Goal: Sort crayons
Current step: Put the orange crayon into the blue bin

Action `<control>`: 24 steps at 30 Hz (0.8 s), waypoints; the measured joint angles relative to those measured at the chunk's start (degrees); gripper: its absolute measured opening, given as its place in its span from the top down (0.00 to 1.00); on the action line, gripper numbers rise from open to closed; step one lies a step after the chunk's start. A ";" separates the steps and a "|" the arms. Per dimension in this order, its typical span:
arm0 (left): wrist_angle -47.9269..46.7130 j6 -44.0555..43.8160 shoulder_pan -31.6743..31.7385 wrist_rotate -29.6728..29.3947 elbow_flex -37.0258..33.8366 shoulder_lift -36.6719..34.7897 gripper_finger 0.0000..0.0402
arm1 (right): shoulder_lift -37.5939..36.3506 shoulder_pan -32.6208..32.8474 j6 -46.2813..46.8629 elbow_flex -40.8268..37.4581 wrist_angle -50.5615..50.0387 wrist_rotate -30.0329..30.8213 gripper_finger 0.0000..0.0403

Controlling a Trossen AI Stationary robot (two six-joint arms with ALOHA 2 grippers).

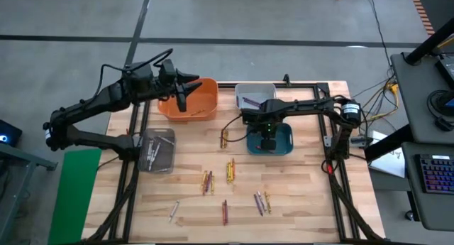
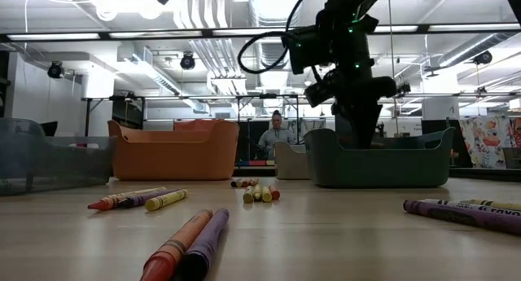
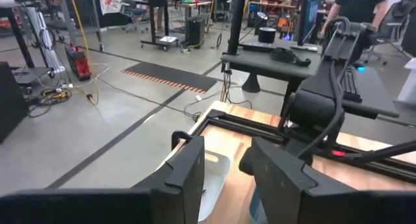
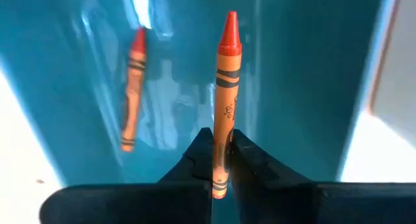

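My right gripper (image 1: pixel 268 137) hangs in the teal bin (image 1: pixel 287 144), shut on an orange-red crayon (image 4: pixel 226 87). A second such shape (image 4: pixel 132 87) shows on the bin's glossy inside; whether it is a crayon or a reflection, I cannot tell. My left gripper (image 1: pixel 181 97) is open and empty above the orange bin (image 1: pixel 204 89). Its fingers also show apart in the left wrist view (image 3: pixel 224 162). Several crayons lie flat on the wooden table, among them a yellow-orange pair (image 1: pixel 230 170), a group (image 1: pixel 206 181) and a purple group (image 1: pixel 261 201). My right gripper pinches the crayon's blunt end (image 4: pixel 223 130) between its two fingers. The fingers point down from above and lie across the crayon. The crayon sticks out sideways from the fingertips, its red tip (image 4: pixel 229 24) at the free end.
A white bin (image 1: pixel 255 93) stands behind the teal one, and a clear grey bin (image 1: pixel 159 150) with crayons stands at the table's left. More crayons lie near the front edge (image 1: pixel 224 211). In the low view a person (image 2: pixel 277 136) sits far behind the table.
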 joint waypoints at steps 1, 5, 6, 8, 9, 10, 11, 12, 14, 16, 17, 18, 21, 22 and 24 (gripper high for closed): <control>-0.24 0.06 0.01 -0.13 0.00 -0.07 0.73 | -0.44 -0.33 -0.41 -0.64 0.23 -0.06 0.96; -0.79 0.48 0.01 -2.57 0.00 -0.38 0.73 | -0.68 -1.04 -1.60 -2.87 0.50 -0.06 0.96; -0.87 0.48 0.01 -2.75 0.00 -0.38 0.73 | -0.68 -1.11 -1.81 -3.47 0.69 -0.06 0.96; -1.07 0.48 0.01 -2.97 0.00 -0.38 0.73 | -0.75 -1.13 -2.31 -4.63 2.20 -0.03 0.96; -1.07 0.48 0.01 -2.97 0.00 -0.38 0.73 | -0.77 -1.11 -2.77 -5.20 2.65 -0.05 0.96; -1.07 0.48 0.01 -2.97 0.00 -0.38 0.73 | -0.77 -1.11 -3.02 -5.68 2.81 -0.06 0.96; -1.14 0.48 0.01 -2.97 0.00 -0.38 0.73 | -0.77 -1.11 -3.22 -6.13 2.89 -0.06 0.96; -1.47 0.47 0.01 -2.97 0.00 -0.37 0.73 | -0.77 -1.08 -3.26 -6.46 2.76 -0.06 0.96; -2.00 0.42 0.01 -2.97 0.00 -0.27 0.73 | -0.77 -1.08 -3.12 -6.59 2.94 -0.09 0.94; -1.99 0.19 0.01 -2.97 0.00 -0.18 0.73 | -0.79 -1.08 -3.01 -6.59 3.00 -0.22 0.92; -1.98 0.05 0.01 -2.97 0.00 -0.14 0.73 | -0.79 -1.08 -3.01 -6.61 2.94 -0.26 0.90; -1.99 -0.15 0.01 -2.97 0.00 -0.03 0.73 | -0.79 -1.08 -3.02 -6.61 2.99 -0.28 0.89; -2.38 -0.72 0.01 -2.97 0.00 0.40 0.73 | -0.79 -1.08 -2.57 -6.59 3.13 -0.70 0.85; -2.45 -1.03 0.01 -2.97 0.00 0.50 0.73 | -0.79 -1.08 -2.12 -6.59 3.11 -0.70 0.84; -2.78 -1.91 0.01 -2.96 0.00 0.76 0.73 | -0.88 -1.08 -1.71 -6.59 2.90 -0.72 0.82</control>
